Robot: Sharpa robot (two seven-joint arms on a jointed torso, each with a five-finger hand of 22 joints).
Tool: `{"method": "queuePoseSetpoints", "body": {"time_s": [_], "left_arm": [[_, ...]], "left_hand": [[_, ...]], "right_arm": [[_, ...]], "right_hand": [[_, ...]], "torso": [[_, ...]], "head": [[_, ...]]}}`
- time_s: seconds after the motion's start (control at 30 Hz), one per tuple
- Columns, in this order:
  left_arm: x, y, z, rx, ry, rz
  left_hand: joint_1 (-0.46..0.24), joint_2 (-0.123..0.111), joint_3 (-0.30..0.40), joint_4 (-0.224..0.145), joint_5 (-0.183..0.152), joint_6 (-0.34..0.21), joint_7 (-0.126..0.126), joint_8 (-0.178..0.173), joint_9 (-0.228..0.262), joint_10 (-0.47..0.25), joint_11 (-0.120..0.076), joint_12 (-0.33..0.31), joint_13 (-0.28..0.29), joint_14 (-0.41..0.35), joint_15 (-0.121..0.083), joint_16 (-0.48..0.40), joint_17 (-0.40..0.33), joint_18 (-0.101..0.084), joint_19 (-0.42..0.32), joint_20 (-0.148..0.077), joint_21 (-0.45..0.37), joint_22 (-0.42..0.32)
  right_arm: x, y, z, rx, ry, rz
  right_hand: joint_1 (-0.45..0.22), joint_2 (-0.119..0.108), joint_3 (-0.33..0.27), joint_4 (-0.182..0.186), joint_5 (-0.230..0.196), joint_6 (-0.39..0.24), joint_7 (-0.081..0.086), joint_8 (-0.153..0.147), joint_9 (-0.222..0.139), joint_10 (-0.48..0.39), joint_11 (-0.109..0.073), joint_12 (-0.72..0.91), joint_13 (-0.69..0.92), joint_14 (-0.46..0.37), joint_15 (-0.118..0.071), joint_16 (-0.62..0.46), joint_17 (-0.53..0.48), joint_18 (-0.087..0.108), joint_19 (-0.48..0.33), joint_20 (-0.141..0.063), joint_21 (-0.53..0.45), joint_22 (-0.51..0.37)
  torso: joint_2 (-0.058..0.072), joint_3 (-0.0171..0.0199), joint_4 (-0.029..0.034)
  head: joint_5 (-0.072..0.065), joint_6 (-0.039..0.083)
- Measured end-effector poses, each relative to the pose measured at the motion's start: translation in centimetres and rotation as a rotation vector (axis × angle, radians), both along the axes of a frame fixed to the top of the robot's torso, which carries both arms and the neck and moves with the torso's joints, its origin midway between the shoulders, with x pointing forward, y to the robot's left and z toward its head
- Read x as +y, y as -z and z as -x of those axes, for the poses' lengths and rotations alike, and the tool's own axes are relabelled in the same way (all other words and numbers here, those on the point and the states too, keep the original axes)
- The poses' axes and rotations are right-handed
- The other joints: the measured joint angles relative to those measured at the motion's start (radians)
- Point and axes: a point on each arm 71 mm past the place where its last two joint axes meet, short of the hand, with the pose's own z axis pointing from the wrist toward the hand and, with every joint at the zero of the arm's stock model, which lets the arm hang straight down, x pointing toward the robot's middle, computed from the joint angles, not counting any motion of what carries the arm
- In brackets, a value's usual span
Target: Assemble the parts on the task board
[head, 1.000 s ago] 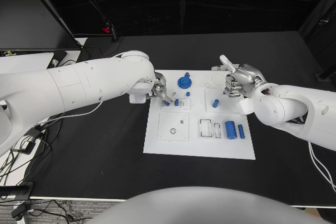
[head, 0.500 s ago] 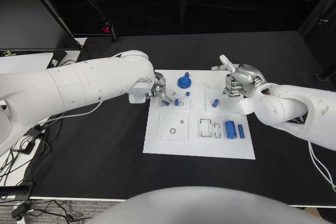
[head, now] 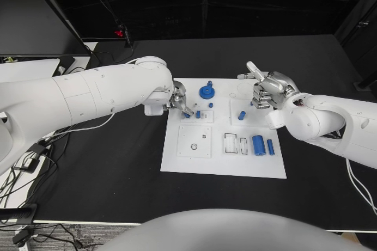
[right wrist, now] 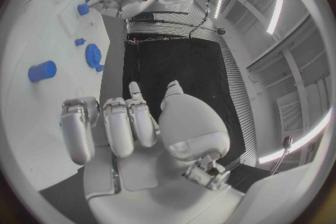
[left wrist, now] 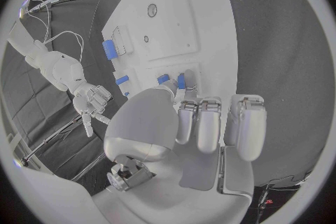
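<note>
Peg (head: 187,114) at left robot hand (head: 179,103) fingertips

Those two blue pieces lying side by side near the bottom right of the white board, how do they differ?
In the head view the left blue piece is a thick, stubby cylinder, while the right blue piece is a thin rod. The thick one reaches a little farther up the task board, the thin one a little farther down. Both are blue, lie flat and run the same way.

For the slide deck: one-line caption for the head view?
Both hands, left and right, hover over the white task board with blue parts.
</note>
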Motion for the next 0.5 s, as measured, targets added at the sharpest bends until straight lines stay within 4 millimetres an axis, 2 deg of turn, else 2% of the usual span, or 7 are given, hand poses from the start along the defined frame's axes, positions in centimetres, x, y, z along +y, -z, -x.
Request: {"method": "queuePoseSetpoints", "body": {"time_s": [0.2,0.5], "left_arm": [[0.01,-0.01,0.02,0.0,0.0,0.0],[0.02,-0.02,0.05,0.0,0.0,-0.001]], "left_hand": [[-0.049,-0.016,-0.055,-0.001,-0.046,-0.006,0.002,0.005,-0.012,0.0,0.0,0.0,0.0,0.0,0.007,0.0,0.0,0.0,0.0,0.0,0.0,0.0],[-0.084,-0.016,-0.095,-0.001,-0.053,-0.007,0.0,0.004,-0.02,0.004,0.003,0.0,0.0,0.0,0.007,0.0,0.0,0.0,0.0,0.007,0.0,0.0]], "right_arm": [[0.01,0.0,0.01,0.0,0.0,0.0],[0.05,0.0,0.0,0.001,-0.002,0.0]], "right_hand": [[0.0,0.0,0.0,0.0,0.0,0.0,0.0,0.0,0.0,0.0,0.0,0.0,0.0,0.0,0.0,0.0,0.0,0.0,0.0,0.0,0.0,0.0],[0.0,0.0,0.0,0.0,0.0,0.0,0.0,0.0,0.0,0.0,0.0,0.0,0.0,0.0,0.0,0.0,0.001,0.0,0.0,0.0,0.0,0.0]], "torso": [[0.0,0.0001,0.0],[0.0,0.0002,0.0]], "head": [[-0.001,-0.001],[0.001,-0.003]]}}
